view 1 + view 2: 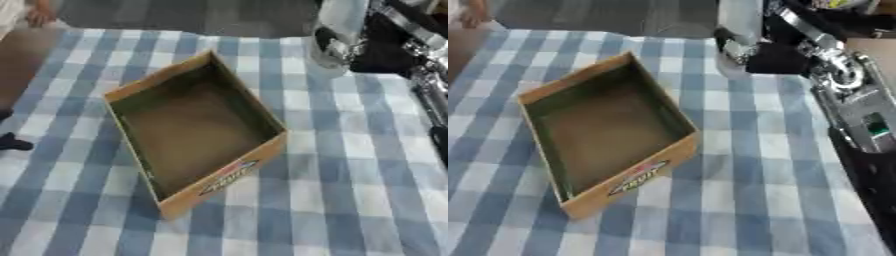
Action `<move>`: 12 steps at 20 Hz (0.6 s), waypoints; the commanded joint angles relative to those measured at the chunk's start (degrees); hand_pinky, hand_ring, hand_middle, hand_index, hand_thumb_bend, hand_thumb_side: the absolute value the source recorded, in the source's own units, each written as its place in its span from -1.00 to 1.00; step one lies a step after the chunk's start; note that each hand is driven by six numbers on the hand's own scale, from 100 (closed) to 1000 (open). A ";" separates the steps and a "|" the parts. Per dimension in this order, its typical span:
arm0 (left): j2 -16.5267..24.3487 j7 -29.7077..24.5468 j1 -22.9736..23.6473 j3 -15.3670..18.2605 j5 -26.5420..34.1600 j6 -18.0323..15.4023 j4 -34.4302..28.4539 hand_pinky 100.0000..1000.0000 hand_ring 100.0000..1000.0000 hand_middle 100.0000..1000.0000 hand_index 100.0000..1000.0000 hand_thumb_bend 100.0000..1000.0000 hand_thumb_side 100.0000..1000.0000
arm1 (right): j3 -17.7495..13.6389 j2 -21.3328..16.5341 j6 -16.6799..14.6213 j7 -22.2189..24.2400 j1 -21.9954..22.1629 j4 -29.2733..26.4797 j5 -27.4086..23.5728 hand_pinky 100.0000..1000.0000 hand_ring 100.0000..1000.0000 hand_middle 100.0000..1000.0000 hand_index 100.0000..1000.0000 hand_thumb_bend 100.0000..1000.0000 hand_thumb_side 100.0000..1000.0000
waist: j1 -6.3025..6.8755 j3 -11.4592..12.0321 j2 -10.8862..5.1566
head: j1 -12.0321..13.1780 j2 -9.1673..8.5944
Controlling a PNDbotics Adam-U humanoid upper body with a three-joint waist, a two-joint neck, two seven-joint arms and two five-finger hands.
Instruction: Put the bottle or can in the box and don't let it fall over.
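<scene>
A shallow cardboard box point(197, 132) sits open and empty on the desk point(350, 200), which is covered with a blue-and-white checked cloth. The box lies askew, one corner pointing toward the far edge, with a printed label on its near wall.

Beyond the box's far right side, near the desk's far edge, a clear bottle point(337, 35) is held upright, its base off the cloth and well apart from the box. The right hand point(776, 57) comes in from the upper right corner and is at the bottle, its dark fingers point(730, 42) curled round the bottle's lower part. The silver and black arm point(846, 85) runs down the right side.

The left hand shows only at the left edge of the left eye view.
</scene>
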 commanded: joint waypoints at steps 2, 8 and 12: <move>1.84 1.83 -0.80 0.93 0.51 0.30 -1.12 1.00 0.18 0.76 0.89 -1.00 0.37 | 1.15 1.93 -0.14 0.11 -2.97 3.30 2.55 0.93 1.00 1.00 -0.28 -1.00 -0.57 | -0.31 1.39 -1.55 | -1.27 -0.21; 1.79 4.15 -1.11 1.53 1.00 0.72 -1.48 1.00 0.18 0.76 0.89 -1.00 0.37 | 2.88 5.26 -0.82 -0.57 -5.66 7.98 5.21 0.93 1.00 1.00 -0.28 -1.00 -0.58 | -1.09 3.39 -1.23 | -2.81 -0.41; 1.77 4.70 -1.38 1.68 1.12 0.91 -1.63 1.00 0.18 0.76 0.89 -1.00 0.37 | 3.49 6.79 -0.63 -1.00 -6.37 9.23 5.48 0.92 1.00 1.00 -0.28 -1.00 -0.56 | -1.34 4.13 -0.97 | -3.38 -0.64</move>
